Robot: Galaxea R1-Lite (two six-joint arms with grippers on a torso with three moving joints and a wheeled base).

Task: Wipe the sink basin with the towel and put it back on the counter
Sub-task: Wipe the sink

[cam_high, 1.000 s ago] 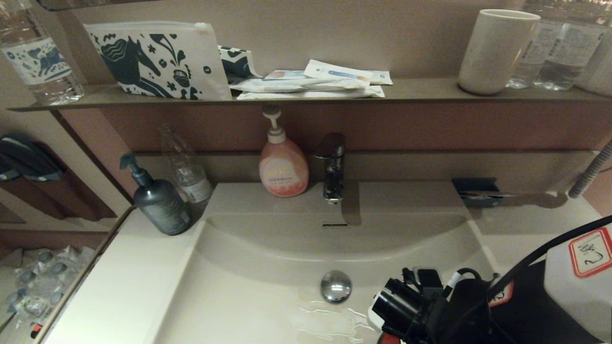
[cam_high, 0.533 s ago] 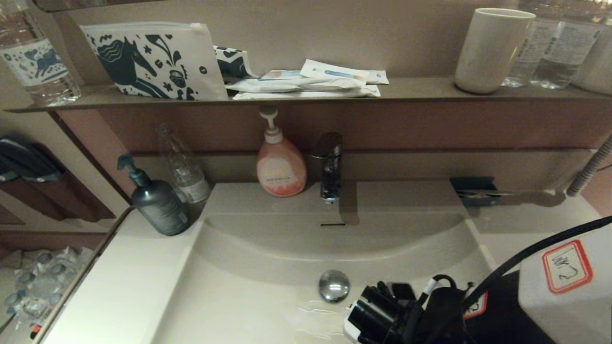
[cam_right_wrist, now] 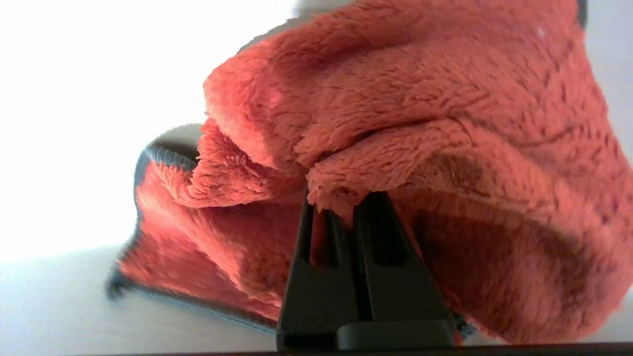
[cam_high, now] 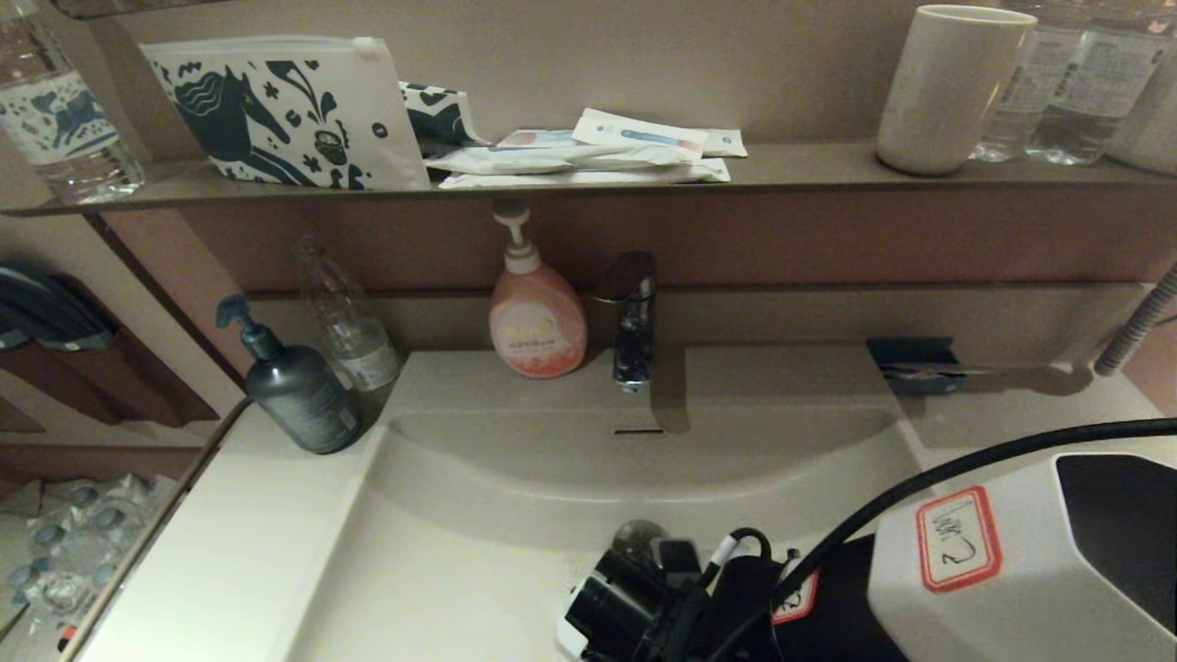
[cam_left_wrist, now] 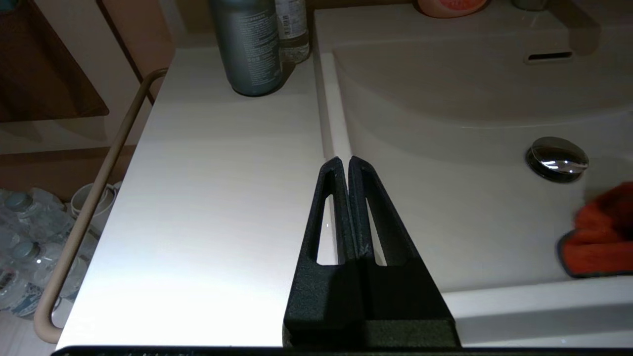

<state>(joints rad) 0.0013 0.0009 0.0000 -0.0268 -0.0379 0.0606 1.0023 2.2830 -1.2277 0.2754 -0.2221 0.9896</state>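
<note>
On the shelf (cam_high: pixel 809 170) above the sink, a water bottle (cam_high: pixel 64 119) with a blue horse label stands at the left end. Next comes a white pouch (cam_high: pixel 276 110) printed with a dark horse, then flat white sachets (cam_high: pixel 588 152), then a pale cup (cam_high: pixel 952 87) and clear bottles (cam_high: pixel 1067 92) at the right end; their print is too small to read. Below, on the surface (cam_high: pixel 230 542), a dark grey pump bottle (cam_high: pixel 294 391) and a clear bottle (cam_high: pixel 345 317) stand at the back left corner. A pink soap dispenser (cam_high: pixel 536 317) stands beside the tap (cam_high: pixel 633 322).

The left tool (cam_left_wrist: pixel 344 165) hangs over the left rim of the sink basin (cam_high: pixel 515 478), its fingers pressed together on nothing. The right tool (cam_right_wrist: pixel 341 207) is down in the basin near the drain plug (cam_left_wrist: pixel 557 158), clamped on a fold of the towel (cam_right_wrist: pixel 420 148), which lies bunched on the basin floor. A red-bordered label (cam_high: pixel 956 538) on the right arm carries a handwritten mark resembling "2".
</note>
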